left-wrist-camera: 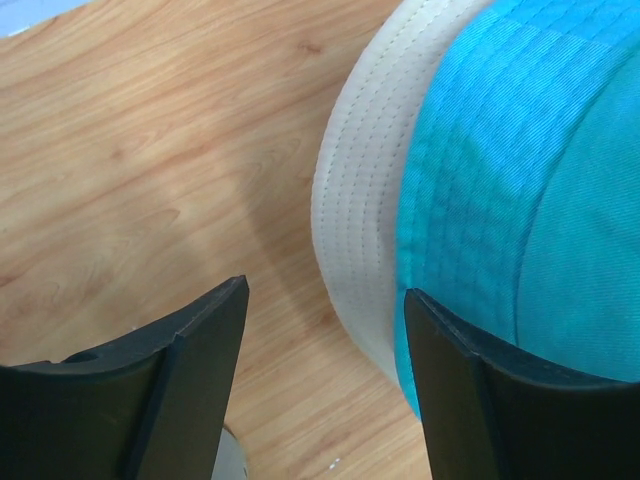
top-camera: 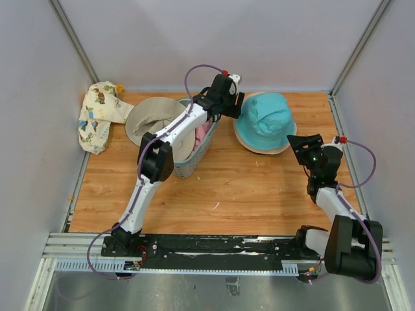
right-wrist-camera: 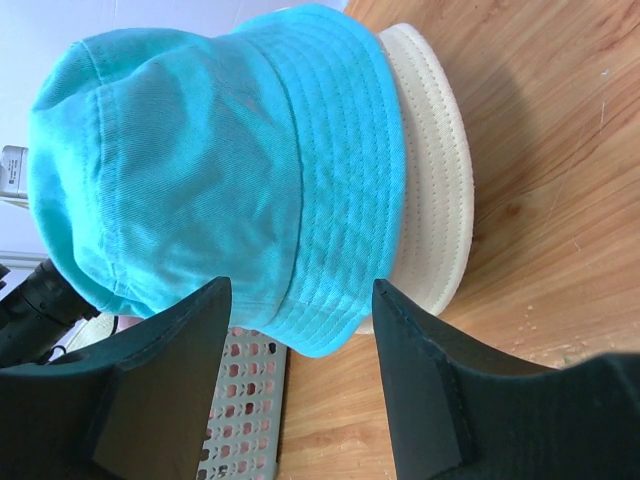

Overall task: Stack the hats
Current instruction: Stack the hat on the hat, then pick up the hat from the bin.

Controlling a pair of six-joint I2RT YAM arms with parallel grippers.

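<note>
On desk (top-camera: 227, 188), right of centre: teal hat (top-camera: 266, 115) sits atop cream hat (right-wrist-camera: 437, 150) (two stacked). Beige hat (top-camera: 146, 120) in basket (top-camera: 193, 165), pink hat (top-camera: 203, 133) inside it: both outstanding. Left fingers (left-wrist-camera: 200, 345) apart, empty, just beside stack; right fingers (right-wrist-camera: 165, 370) apart, empty.

Teal bucket hat (top-camera: 264, 116): soft cotton, crown up and slightly dented, seated over the cream bucket hat, right of centre on the tabletop (top-camera: 227, 188).
Cream bucket hat (right-wrist-camera: 437, 160): under the teal one, only the stitched brim showing, flat on the wood.
Beige bucket hat (top-camera: 148, 120): floppy brim spread wide, far left, in the mesh basket (top-camera: 192, 167).
Pink hat (top-camera: 203, 133): crumpled inside the basket, mostly hidden.
</note>
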